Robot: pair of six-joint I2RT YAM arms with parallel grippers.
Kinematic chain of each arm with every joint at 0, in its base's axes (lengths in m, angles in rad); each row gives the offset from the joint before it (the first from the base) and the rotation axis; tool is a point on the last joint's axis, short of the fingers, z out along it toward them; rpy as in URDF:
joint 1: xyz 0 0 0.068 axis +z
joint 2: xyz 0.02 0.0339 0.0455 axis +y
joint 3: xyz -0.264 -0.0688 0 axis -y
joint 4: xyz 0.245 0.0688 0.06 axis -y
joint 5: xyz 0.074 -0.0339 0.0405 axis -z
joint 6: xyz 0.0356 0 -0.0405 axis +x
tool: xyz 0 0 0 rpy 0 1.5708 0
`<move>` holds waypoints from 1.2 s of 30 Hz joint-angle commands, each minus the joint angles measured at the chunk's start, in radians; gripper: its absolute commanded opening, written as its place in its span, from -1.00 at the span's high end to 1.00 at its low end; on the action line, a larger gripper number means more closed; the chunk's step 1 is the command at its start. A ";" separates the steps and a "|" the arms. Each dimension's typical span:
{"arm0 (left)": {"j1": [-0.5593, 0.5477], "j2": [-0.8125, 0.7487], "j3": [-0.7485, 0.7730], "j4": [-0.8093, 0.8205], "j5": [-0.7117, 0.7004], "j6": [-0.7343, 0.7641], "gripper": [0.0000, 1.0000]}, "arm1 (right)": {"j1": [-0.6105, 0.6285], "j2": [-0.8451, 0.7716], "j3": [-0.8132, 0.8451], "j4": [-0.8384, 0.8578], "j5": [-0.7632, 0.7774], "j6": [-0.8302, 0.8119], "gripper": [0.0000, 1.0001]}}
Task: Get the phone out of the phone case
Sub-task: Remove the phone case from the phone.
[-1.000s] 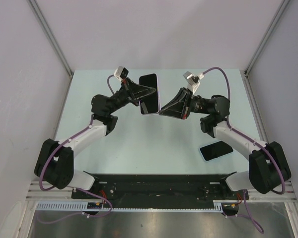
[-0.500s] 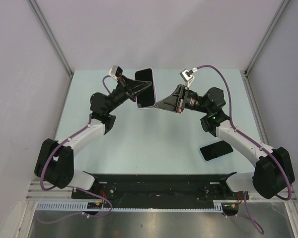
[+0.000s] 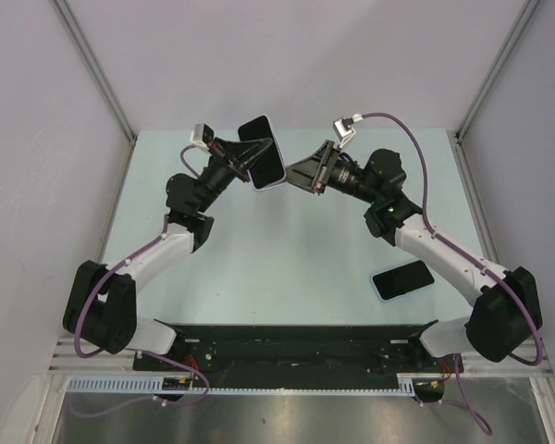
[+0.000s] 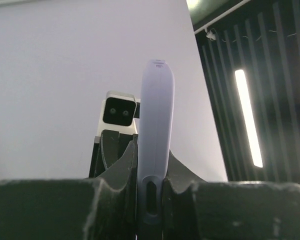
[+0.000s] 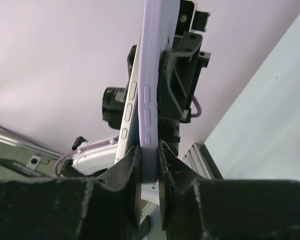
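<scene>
A phone in a lavender case [image 3: 262, 154] is held in the air between both arms, over the far middle of the table, its dark screen facing up and tilted. My left gripper [image 3: 249, 159] is shut on its left edge; in the left wrist view the case edge [image 4: 154, 125] stands upright between the fingers [image 4: 121, 165]. My right gripper [image 3: 294, 174] is shut on the case's other edge [image 5: 151, 100]. There the phone's silver side with buttons [image 5: 129, 107] stands slightly apart from the case, beside the left finger.
A second dark-screened phone with a pale rim [image 3: 402, 280] lies flat on the pale green table [image 3: 277, 259] near the right arm. Grey walls close in the back and sides. The black base rail [image 3: 287, 347] runs along the near edge.
Both grippers have carried the cased phone back and to the left, and it has tilted further. The right arm has stretched after it. The phone on the table has not moved.
</scene>
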 commanded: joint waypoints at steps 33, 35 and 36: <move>-0.079 -0.301 0.020 -0.793 0.462 0.731 -0.99 | -0.129 -0.120 -0.175 -0.634 0.575 -0.371 1.00; -0.079 -0.300 0.008 -0.783 0.468 0.723 -0.99 | -0.140 -0.122 -0.188 -0.623 0.549 -0.359 1.00; -0.079 -0.294 -0.008 -0.755 0.472 0.699 -1.00 | -0.142 -0.116 -0.191 -0.615 0.539 -0.345 1.00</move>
